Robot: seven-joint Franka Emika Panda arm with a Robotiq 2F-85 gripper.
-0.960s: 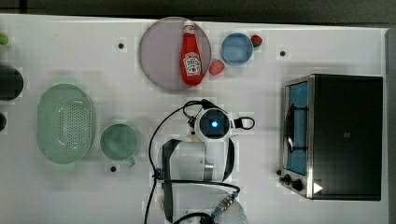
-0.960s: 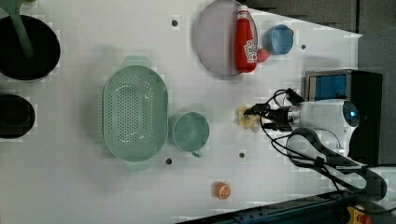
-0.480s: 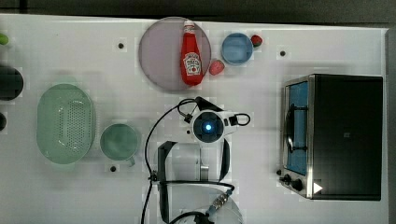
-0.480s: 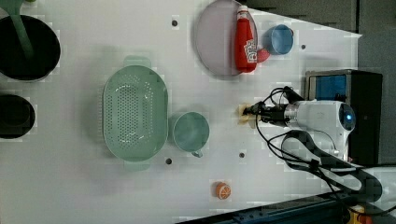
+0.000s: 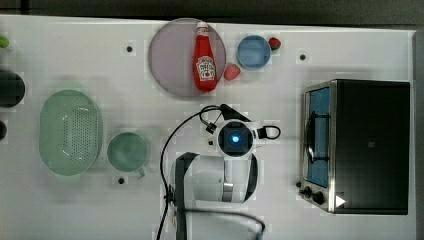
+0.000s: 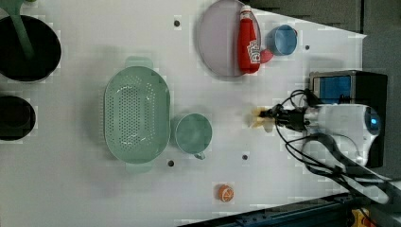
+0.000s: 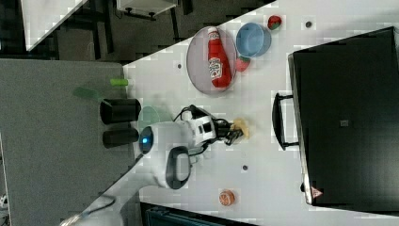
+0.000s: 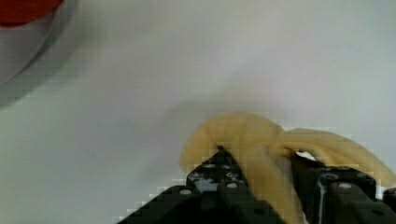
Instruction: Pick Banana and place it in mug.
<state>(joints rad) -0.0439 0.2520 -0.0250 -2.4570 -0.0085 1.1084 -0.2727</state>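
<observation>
pale banana (image 8: 261, 144) in gripper (image 8: 261, 175); teal mug (image 6: 191, 134) upright.

Matt banana (image 8: 252, 140); glossy ketchup bottle (image 5: 205, 60).

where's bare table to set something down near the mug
Bare table lies between the mug and the banana in the gripper, and between mug and orange slice. Crowded: the basket stands just left of the mug; plate, ketchup and bowl cluster together.
</observation>
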